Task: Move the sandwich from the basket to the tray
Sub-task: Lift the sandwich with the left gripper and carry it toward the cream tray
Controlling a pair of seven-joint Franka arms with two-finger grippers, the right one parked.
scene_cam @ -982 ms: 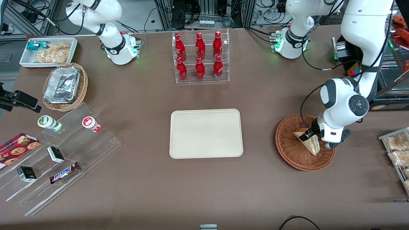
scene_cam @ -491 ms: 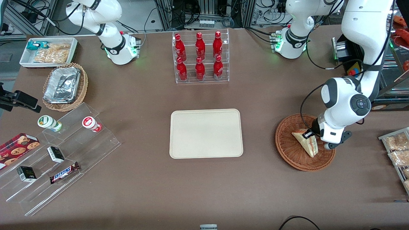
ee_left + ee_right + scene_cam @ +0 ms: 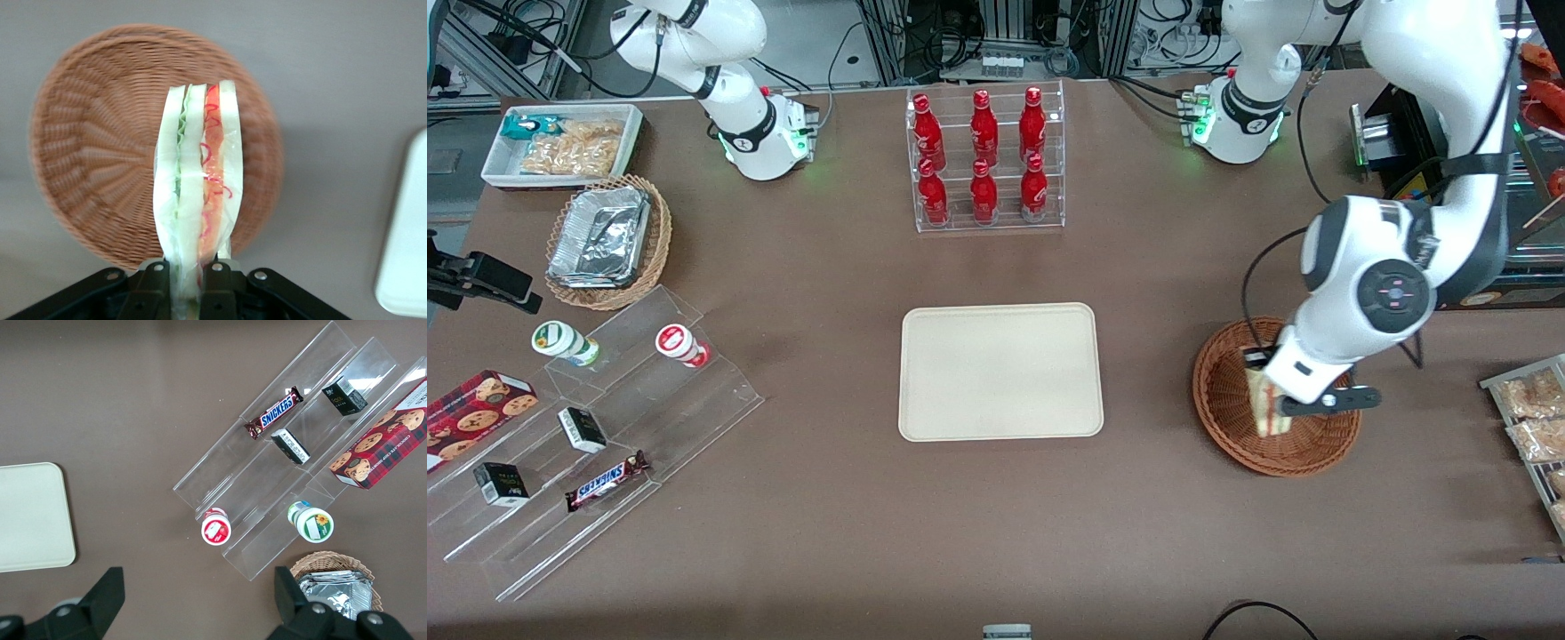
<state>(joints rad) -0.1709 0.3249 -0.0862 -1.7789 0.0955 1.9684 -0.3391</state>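
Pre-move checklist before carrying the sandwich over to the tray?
1. Grip: gripper shut on the sandwich, fingers at one end. Ok.
2. Lift: sandwich hangs above the basket, clear of the weave. Ok.
3. Grip security: only the sandwich's end is pinched, wrapper looks loose. Cannot tell.
4. Drop zone: tray bare. Ok.
5. Path: brown table between basket and tray shows nothing in the way. Ok.
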